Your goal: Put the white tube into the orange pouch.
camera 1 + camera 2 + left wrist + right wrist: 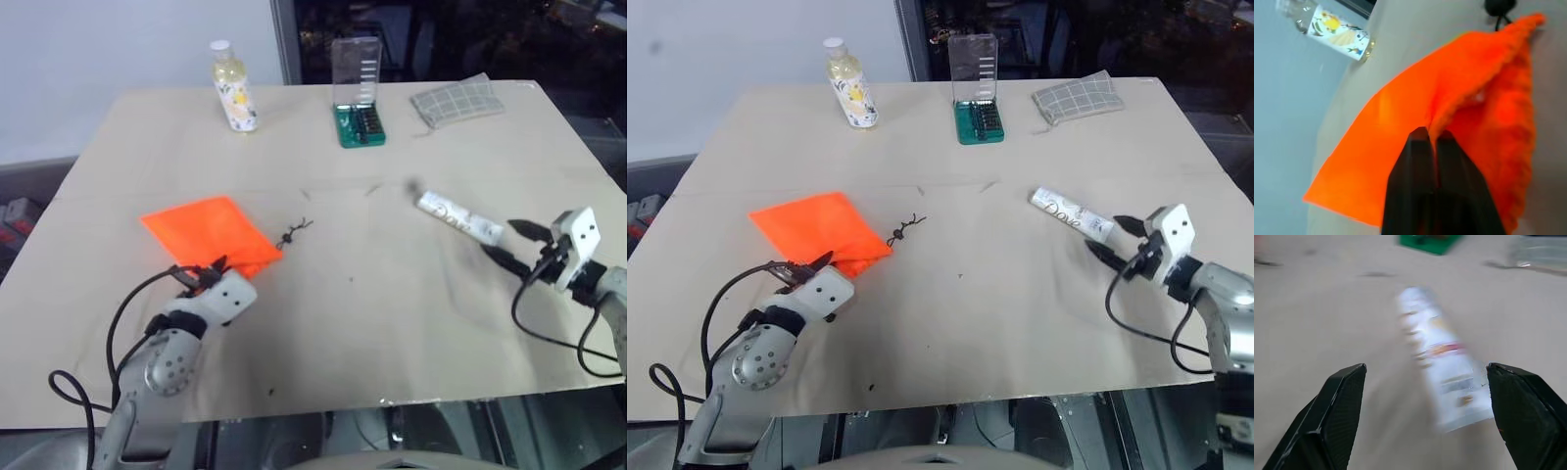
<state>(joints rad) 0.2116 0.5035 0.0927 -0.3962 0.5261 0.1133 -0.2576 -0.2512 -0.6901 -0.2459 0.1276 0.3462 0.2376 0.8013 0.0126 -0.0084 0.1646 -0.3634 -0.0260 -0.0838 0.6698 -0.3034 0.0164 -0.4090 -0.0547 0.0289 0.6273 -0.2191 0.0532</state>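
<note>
Because the pouch must be held open to take the tube, the left gripper (pixel 1432 139) pinches shut on the near edge of the orange pouch (pixel 211 231) at the left, while the right gripper (pixel 513 242), jaws wide, faces the white tube (pixel 458 217) lying at the right.

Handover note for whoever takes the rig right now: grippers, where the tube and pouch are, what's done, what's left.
Left gripper: shut on the near edge of the orange pouch, which lies flat on the table's left side.
Right gripper: open, jaws wide, fingertips just short of the near end of the white tube; not touching it.
Tube: lying on the table's right side, well apart from the pouch.
Done: pouch edge pinched.
Left: grasp the tube, lift the pouch mouth open, carry the tube across and slide it in.
</note>
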